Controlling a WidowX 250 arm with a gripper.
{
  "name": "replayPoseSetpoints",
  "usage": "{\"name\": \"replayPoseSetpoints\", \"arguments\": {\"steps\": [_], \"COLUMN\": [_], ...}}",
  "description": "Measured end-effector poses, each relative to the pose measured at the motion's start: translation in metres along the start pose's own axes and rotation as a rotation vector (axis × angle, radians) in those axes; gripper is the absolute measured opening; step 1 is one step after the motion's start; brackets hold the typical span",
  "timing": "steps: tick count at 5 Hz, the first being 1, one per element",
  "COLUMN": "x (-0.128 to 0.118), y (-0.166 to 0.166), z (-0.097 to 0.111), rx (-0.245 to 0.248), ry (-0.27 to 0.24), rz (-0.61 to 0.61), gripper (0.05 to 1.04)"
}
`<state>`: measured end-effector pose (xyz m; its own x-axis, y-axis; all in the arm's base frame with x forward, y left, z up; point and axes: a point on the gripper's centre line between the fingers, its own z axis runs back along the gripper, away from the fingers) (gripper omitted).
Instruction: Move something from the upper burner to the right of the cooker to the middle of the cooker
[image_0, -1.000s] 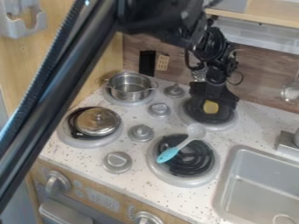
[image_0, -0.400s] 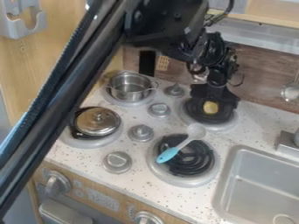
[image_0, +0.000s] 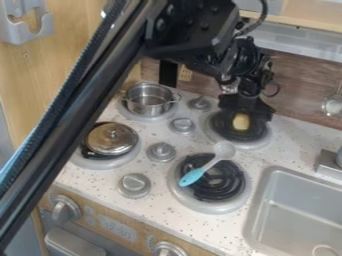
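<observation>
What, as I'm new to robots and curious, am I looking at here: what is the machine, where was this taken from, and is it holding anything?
The machine is a black robot arm, seen by a fixed camera that looks down at a slant on a toy cooker. Its gripper, the part that grasps, hangs over the upper right burner. A yellow thing shows right there; I can't tell for sure whether it is held or what it is.

On the upper left burner sits a metal pot, and at the lower left is a shiny lid. A spoon with a blue handle lies across the lower right burner. Grey knobs stand between the burners, and a sink is at the right.
</observation>
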<state>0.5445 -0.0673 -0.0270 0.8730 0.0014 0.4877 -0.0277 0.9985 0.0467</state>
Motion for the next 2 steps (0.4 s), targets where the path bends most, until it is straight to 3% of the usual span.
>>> {"name": "replayPoseSetpoints", "arguments": {"steps": [1, 2], "x": [0.0, -0.0079], "y": [0.0007, 0.0029], "z": [0.0, 0.001], "rx": [0.004, 0.008], "ry": [0.0, 0.021], "rz": [-0.023, -0.066], "gripper": [0.568, 0.567]}}
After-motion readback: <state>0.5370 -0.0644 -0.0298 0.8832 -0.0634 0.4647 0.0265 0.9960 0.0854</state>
